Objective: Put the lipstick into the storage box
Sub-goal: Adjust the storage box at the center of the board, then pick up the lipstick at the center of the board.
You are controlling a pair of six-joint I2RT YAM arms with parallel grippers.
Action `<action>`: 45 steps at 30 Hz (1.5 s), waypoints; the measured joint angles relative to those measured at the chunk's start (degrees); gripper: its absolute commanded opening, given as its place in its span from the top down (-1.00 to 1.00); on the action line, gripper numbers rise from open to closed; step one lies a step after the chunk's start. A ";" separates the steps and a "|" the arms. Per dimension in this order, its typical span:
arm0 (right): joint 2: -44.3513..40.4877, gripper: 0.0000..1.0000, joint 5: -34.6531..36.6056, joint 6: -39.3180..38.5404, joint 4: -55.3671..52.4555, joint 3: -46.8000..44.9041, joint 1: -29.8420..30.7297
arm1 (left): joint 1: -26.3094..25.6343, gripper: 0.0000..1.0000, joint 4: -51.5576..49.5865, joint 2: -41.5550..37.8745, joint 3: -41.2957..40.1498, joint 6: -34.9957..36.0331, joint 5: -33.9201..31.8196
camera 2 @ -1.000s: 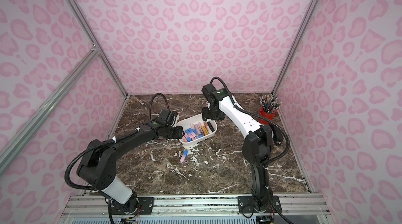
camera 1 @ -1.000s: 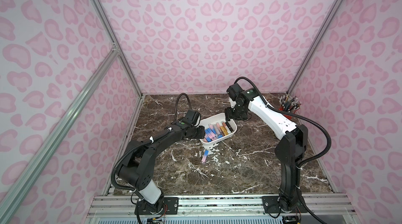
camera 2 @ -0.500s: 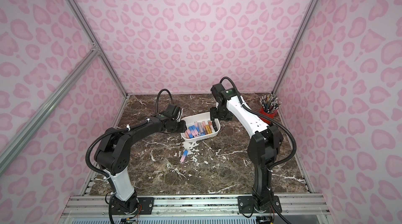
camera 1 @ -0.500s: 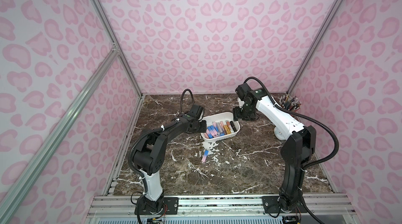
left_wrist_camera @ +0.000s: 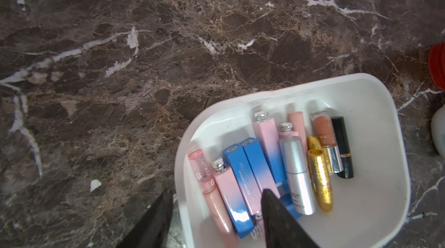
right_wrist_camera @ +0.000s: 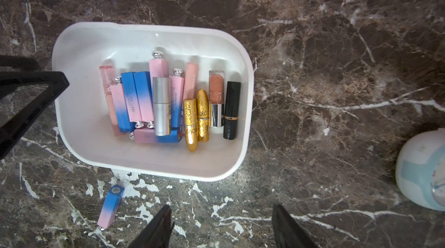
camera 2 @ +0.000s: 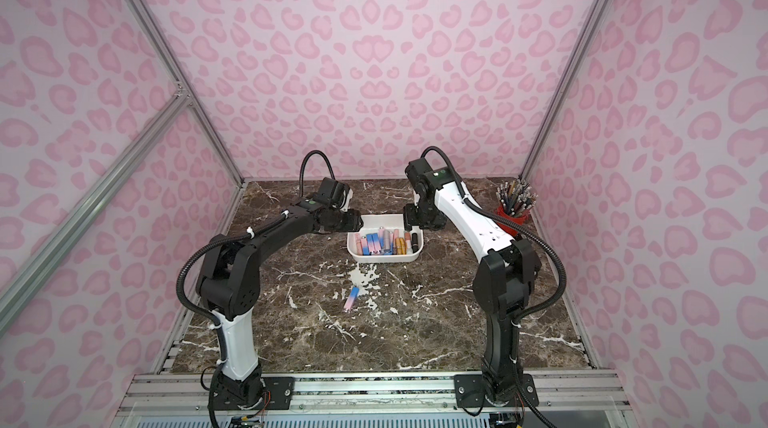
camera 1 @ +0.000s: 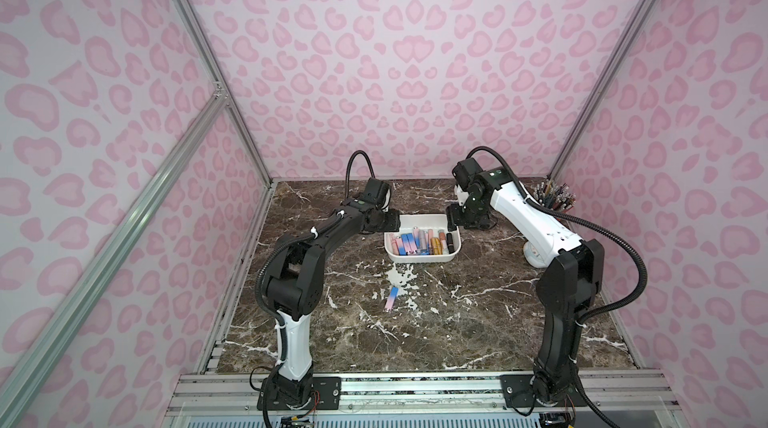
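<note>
On the marble table (camera 1: 478, 322), the storage box (camera 1: 420, 259) has your left gripper (left_wrist_camera: 216, 192) spread astride its wall and your right gripper (right_wrist_camera: 221, 207) open and empty nearby, so a careless pull may drag the box onto the stray lipstick (right_wrist_camera: 110, 205) lying just outside.

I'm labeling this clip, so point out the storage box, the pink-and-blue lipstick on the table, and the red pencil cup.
storage box (right_wrist_camera: 81, 114): right wrist view, bare inner floor.
pink-and-blue lipstick (right_wrist_camera: 110, 207): right wrist view, mid-body.
red pencil cup (camera 2: 515, 217): in a top view, red wall.

A gold glitter lipstick (right_wrist_camera: 202, 114) reads "gold"; other lettering is too blurred.
</note>
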 measured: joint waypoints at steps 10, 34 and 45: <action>-9.29 -0.62 -4.87 -1.46 5.84 -10.25 -0.09 | -0.24 -0.89 -1.77 -24.11 -17.84 -2.08 -1.29; -32.74 -0.66 -6.49 -1.27 10.64 -36.22 -0.09 | -21.73 -0.80 -2.97 -31.76 -42.95 -19.10 -10.56; -35.85 -0.63 -5.79 0.70 10.95 -38.71 -0.13 | -21.97 -0.16 -1.11 -23.85 -38.14 -15.85 -12.09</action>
